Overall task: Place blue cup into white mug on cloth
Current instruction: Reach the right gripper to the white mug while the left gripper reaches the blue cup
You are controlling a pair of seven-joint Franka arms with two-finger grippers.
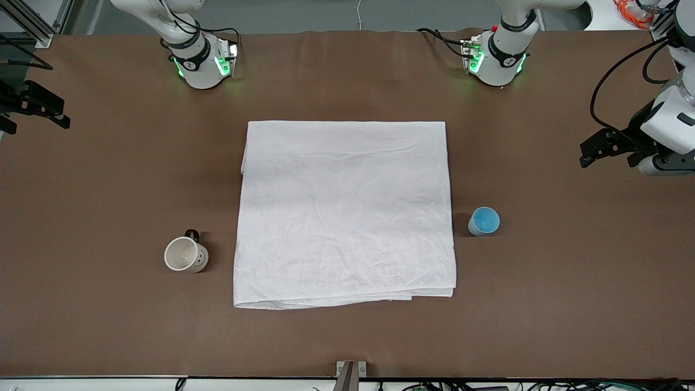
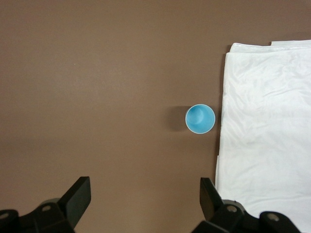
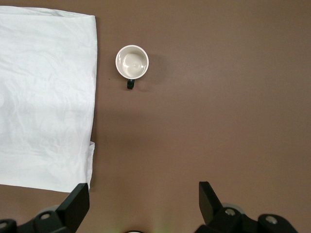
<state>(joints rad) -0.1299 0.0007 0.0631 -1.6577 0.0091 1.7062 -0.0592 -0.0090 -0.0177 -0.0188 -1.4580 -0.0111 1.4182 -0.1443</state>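
Observation:
The white mug (image 1: 185,254) stands upright on the brown table beside the cloth (image 1: 345,212), toward the right arm's end; its black handle points toward the robots. The blue cup (image 1: 484,221) stands upright on the table just off the cloth's edge, toward the left arm's end. Nothing lies on the cloth. My left gripper (image 1: 605,147) hangs open and empty high over bare table at its end; its wrist view shows the cup (image 2: 199,119) beside the cloth (image 2: 267,136), well ahead of the gripper (image 2: 144,194). My right gripper (image 1: 30,106) hangs open and empty high over its end; its wrist view shows the mug (image 3: 131,62), the cloth (image 3: 43,97) and the gripper (image 3: 143,196).
The table (image 1: 108,179) is covered in brown. The right arm's base (image 1: 203,65) and the left arm's base (image 1: 497,62) stand along the edge farthest from the front camera. A small metal bracket (image 1: 350,374) sits at the nearest edge.

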